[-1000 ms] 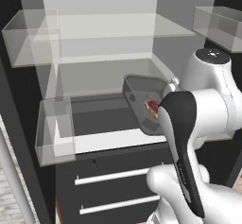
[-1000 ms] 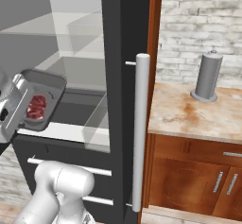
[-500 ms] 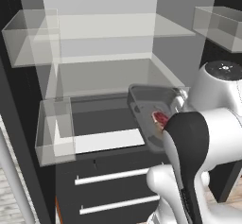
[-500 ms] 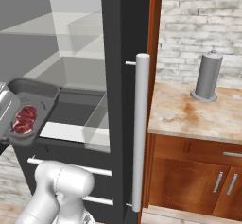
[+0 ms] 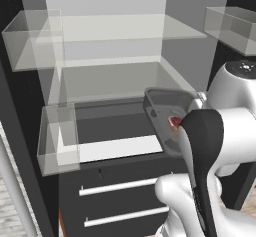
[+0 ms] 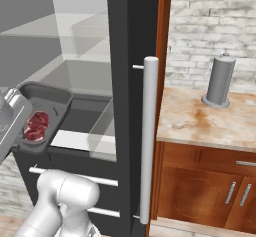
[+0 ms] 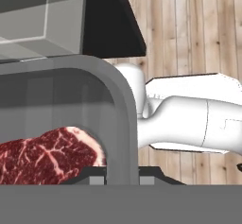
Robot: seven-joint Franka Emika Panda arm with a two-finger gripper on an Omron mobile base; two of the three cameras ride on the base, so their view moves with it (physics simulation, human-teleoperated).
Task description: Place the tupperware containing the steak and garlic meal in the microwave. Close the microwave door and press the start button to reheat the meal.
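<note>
tub (image 6: 44, 110): stiff, light, slick plastic | steak (image 6: 36, 126) loose inside, keep level | gripper (image 7: 122, 179): pinching tub's rim

1 tupperware (image 6: 42, 101), 1 steak (image 6: 36, 126) in it, 4 clear fridge bins (image 5: 57, 143), 2 drawer handles (image 5: 120, 186), 1 grey canister (image 6: 220, 81).

Left of frame: we see an open fridge (image 6: 125, 41) with clear bins (image 5: 57, 138)
Right: marble counter (image 6: 210, 123), brick wall (image 6: 210, 26), wooden cabinets (image 6: 210, 191)
Floor: pale wood planks (image 7: 189, 34)
</note>
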